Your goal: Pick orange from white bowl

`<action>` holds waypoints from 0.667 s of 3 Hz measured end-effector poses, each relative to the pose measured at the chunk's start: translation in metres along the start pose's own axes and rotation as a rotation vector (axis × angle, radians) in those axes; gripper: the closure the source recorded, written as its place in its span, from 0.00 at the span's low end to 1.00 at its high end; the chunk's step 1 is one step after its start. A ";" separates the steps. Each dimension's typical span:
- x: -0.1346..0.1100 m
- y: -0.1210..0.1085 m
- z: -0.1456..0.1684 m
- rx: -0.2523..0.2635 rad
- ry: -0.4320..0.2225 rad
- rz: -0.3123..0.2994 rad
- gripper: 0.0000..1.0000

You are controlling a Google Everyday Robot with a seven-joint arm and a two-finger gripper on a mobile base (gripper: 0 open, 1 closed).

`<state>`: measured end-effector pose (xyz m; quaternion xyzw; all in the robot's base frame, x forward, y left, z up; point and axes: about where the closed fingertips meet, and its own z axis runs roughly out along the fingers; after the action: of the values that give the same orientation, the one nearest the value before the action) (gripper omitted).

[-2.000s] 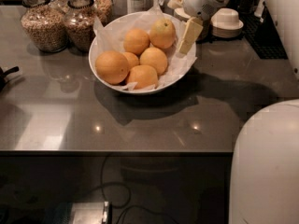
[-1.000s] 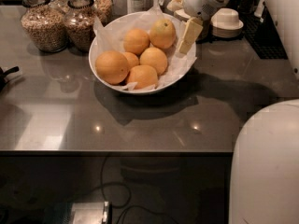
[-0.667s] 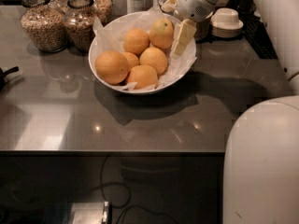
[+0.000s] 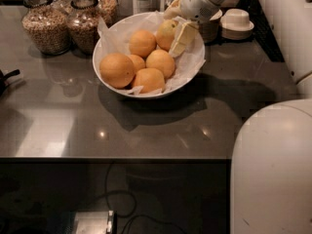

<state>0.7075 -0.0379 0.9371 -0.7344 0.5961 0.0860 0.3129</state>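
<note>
The gripper hung over the far right side of the white bowl, its fingers spread astride the orange, which lay at the bowl's back edge on crinkled paper behind five deeper-orange fruits. The bowl sat on a dark, glossy grey bench that mirrored ceiling lights. Grain-filled glass jars stood at the far left and stacked cream bowls at the far right
</note>
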 end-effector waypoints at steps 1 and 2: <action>0.003 -0.002 0.001 0.013 -0.004 0.015 0.26; 0.010 -0.002 0.006 0.010 -0.002 0.042 0.29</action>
<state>0.7138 -0.0425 0.9278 -0.7199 0.6115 0.0903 0.3156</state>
